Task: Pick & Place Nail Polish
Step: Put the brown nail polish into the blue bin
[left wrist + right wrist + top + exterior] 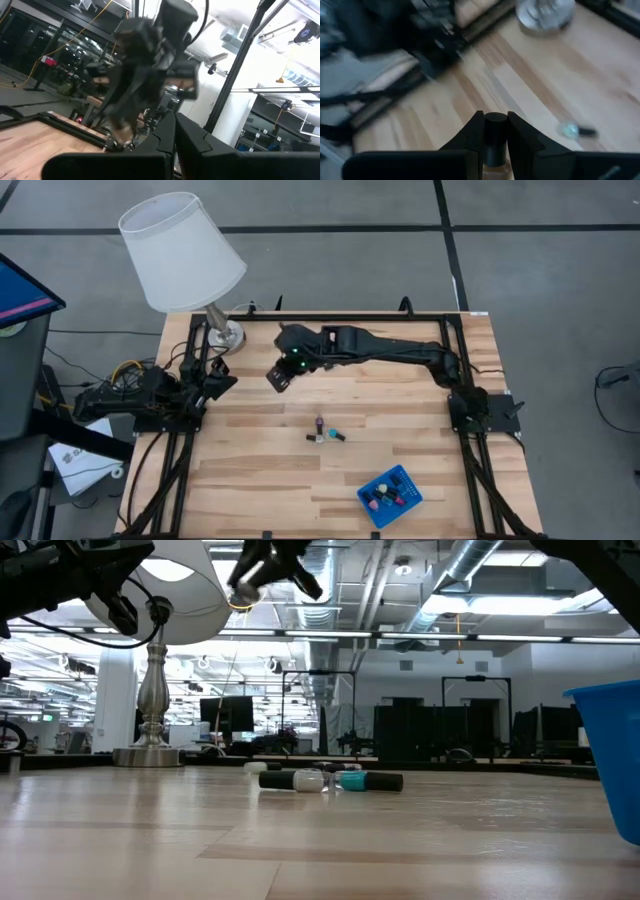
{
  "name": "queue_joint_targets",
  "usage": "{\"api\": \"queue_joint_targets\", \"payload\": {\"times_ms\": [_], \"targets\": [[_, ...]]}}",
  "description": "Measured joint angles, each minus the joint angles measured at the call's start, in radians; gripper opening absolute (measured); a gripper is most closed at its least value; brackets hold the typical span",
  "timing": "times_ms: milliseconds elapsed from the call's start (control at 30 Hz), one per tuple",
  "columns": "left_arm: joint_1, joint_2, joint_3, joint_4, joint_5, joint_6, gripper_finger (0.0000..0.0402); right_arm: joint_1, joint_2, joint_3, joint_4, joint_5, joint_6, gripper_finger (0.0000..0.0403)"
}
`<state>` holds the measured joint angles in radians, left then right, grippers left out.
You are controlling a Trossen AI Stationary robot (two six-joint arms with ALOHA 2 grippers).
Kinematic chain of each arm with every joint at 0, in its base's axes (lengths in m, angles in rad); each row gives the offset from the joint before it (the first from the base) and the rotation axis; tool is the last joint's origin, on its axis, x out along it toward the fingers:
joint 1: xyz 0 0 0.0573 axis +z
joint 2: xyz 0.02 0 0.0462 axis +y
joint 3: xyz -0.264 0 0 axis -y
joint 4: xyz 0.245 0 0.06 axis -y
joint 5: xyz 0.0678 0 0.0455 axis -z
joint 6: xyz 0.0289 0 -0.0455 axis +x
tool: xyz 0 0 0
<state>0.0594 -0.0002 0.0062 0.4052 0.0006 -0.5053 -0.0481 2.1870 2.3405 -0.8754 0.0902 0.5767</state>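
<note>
My right gripper (278, 378) hangs high over the table's far left part, shut on a small nail polish bottle whose dark cap (495, 131) shows between its fingers. A few more nail polish bottles (326, 432) lie on their sides at the middle of the table (322, 780). Several others stand in a small blue tray (390, 496) near the front right. My left gripper (226, 380) rests shut at the table's left edge, touching nothing. My right gripper pinches the bottle's dark cap (495, 131) between its two fingers (471, 136), one on each side. The fingers slant down from above toward the table's left. The bottle is lifted well clear of the table. Its tan body shows between the fingers.
A table lamp with a white shade (182, 248) stands on a silver base (226, 334) at the far left corner, close to both grippers. One loose bottle (576, 131) lies on the wood below the right gripper. Black frame rails (455, 380) run along the table's sides.
</note>
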Motion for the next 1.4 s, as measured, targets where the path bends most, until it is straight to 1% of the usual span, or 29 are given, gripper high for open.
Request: {"api": "queue_joint_targets", "payload": {"times_ms": [33, 100, 167, 233, 267, 633, 900, 1167, 1233, 1400], "targets": [[0.0, 0.0, 0.0, 0.0, 0.0, 0.0, 0.0001, 0.004, -0.014, -0.002, 0.007, -0.002, -0.001, 0.0047], [0.0, 0.0, 0.0, 0.0, 0.0, 0.0, 0.0001, 0.013, -0.036, 0.004, 0.086, -0.004, -0.001, 0.0047], [0.0, 0.0, 0.0, 0.0, -0.001, 0.0, 0.0001, 0.025, -0.071, 0.003, 0.095, -0.004, -0.009, 0.0047], [0.0, 0.0, 0.0, 0.0, 0.0, 0.0, 0.0001, 0.037, -0.093, 0.007, 0.167, -0.004, -0.012, 0.0047], [0.0, 0.0, 0.0, 0.0, 0.0, 0.0, 0.0001, 0.044, -0.11, 0.006, 0.168, -0.004, -0.014, 0.0047], [0.0, 0.0, 0.0, 0.0, 0.0, 0.0, 0.0001, 0.141, -0.241, 0.005, 0.436, -0.004, -0.129, 0.0051], [0.0, 0.0, 0.0, 0.0, 0.0, 0.0, 0.0001, 0.266, -0.315, 0.005, 0.705, -0.019, -0.341, 0.0051], [0.0, 0.0, 0.0, 0.0, 0.0, 0.0, 0.0001, 0.408, -0.372, 0.005, 0.794, -0.04, -0.537, 0.0051], [0.0, 0.0, 0.0, 0.0, 0.0, 0.0, 0.0001, 0.449, -0.378, 0.005, 0.814, -0.046, -0.61, 0.0051], [0.0, 0.0, 0.0, 0.0, 0.0, 0.0, 0.0001, 0.544, -0.376, 0.005, 0.839, -0.127, -0.832, 0.0051]]}}
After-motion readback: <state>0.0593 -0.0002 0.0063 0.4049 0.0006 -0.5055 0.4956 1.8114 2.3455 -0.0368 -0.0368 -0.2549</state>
